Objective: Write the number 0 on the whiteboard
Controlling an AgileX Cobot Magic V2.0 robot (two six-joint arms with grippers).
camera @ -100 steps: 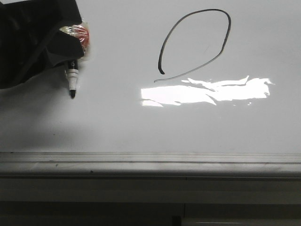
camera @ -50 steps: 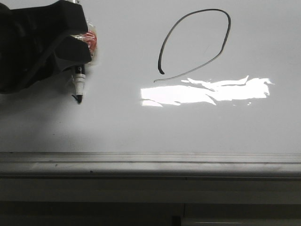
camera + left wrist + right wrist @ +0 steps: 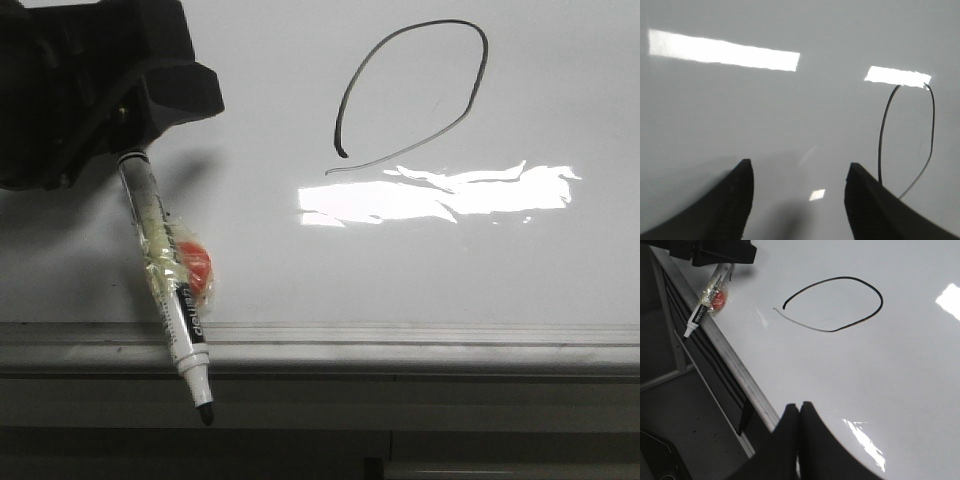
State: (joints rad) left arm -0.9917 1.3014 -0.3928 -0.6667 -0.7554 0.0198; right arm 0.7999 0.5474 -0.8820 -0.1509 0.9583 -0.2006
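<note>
The number 0 (image 3: 415, 92) is a thin black slanted oval on the whiteboard (image 3: 300, 270), with a faint tail at its lower left. It also shows in the left wrist view (image 3: 907, 135) and the right wrist view (image 3: 835, 305). A marker (image 3: 165, 280) with a red taped lump (image 3: 193, 270) lies slanted on the board, its tip past the rail (image 3: 420, 340). My left gripper (image 3: 150, 110) is above the marker's back end, open and empty (image 3: 797, 172). My right gripper (image 3: 800, 407) is shut and empty, over the board near its edge.
The grey aluminium rail runs along the board's near edge, with a dark drop below it (image 3: 685, 410). Bright light reflections (image 3: 440, 195) lie just below the oval. The marker also shows in the right wrist view (image 3: 707, 295), beside the left gripper.
The left gripper has opened and let go of the marker. The marker, held tip-down on the board before, now lies lower, slanted across the rail with its tip overhanging.
</note>
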